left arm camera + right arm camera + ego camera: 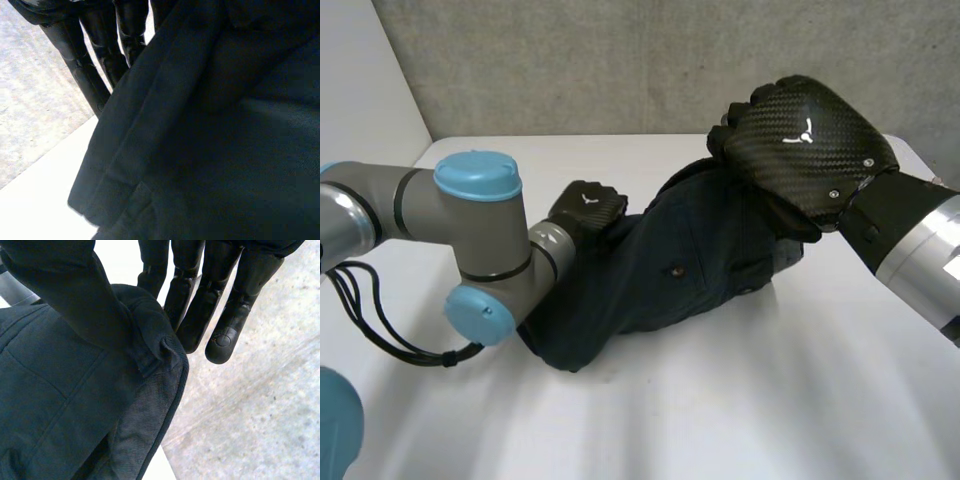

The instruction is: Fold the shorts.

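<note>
Dark navy shorts (690, 260) lie bunched across the middle of the white table (740, 420), raised at both ends. My left hand (585, 208) is at their left edge. In the left wrist view its straight fingers (90, 75) stand behind the cloth (210, 150), which hangs from the palm with its hem just above the table. My right hand (810, 150) holds the far right end up. In its wrist view the thumb (75, 295) presses a bunched waistband corner (160, 347) against the straight fingers (220, 315).
A grey wall (620, 60) runs along the table's far edge. My left arm's wrist (470, 240) with its blue caps hangs over the table's left side, close to the shorts' near end. White tabletop stretches in front of the shorts.
</note>
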Robot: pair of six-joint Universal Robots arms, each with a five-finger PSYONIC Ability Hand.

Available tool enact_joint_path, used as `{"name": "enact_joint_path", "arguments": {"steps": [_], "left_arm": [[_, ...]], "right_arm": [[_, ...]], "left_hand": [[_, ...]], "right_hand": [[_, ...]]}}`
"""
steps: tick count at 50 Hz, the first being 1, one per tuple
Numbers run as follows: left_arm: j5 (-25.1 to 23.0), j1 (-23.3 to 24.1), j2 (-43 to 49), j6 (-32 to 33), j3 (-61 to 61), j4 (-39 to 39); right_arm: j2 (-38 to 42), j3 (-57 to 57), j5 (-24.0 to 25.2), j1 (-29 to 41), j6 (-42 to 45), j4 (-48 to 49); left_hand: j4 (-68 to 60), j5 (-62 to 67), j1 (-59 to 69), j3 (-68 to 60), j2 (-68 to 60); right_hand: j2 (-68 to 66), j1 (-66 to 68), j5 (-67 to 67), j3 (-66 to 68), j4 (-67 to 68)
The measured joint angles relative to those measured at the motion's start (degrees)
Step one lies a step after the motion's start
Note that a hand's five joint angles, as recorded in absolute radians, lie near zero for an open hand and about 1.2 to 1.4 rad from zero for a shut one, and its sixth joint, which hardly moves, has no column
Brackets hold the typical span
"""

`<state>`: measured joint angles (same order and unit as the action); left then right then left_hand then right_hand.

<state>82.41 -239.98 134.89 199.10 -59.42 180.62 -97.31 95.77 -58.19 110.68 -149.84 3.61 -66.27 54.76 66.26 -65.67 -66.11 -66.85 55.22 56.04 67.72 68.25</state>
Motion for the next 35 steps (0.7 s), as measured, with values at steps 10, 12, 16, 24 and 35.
{"name": "enact_joint_path", "arguments": {"steps": [10, 12, 16, 24, 35], "left_arm": [[2.41, -2.43, -3.68, 0.21, 1.28, 1.77], [2.47, -2.83, -4.66, 0.49, 1.37, 2.62], [2.71, -4.17, -7.02, 2.25, 2.52, 6.47], [4.71, -5.43, -9.19, 7.46, 11.85, 19.30], [6.55, -4.90, -16.60, 8.23, 13.12, 37.44]], "right_arm": [[13.97, -7.06, -7.31, -0.60, 1.89, -3.56], [16.32, -9.18, -9.17, -0.52, 2.38, -4.08], [24.74, -18.84, -16.42, 0.29, 3.73, -5.29], [39.04, -48.09, -27.43, 4.44, 4.16, -0.52], [39.96, -60.22, -29.36, 6.04, 4.09, 22.17]], "left_hand": [[-2.15, 0.21, 0.00, -2.22, -2.13], [-2.15, 0.21, 0.00, -2.22, -2.13], [-2.22, 0.21, 0.00, -2.28, -2.23], [-2.41, 0.22, 0.00, -2.50, -2.34], [-2.43, 0.22, 0.00, -2.52, -2.39]], "right_hand": [[0.00, 0.00, 0.00, -0.01, 0.00], [0.00, 0.00, 0.00, 0.00, 0.00], [0.00, 0.00, 0.00, 0.00, 0.00], [0.00, 0.00, 0.00, 0.00, 0.01], [-0.32, 0.02, 0.00, -0.01, 0.01]]}}
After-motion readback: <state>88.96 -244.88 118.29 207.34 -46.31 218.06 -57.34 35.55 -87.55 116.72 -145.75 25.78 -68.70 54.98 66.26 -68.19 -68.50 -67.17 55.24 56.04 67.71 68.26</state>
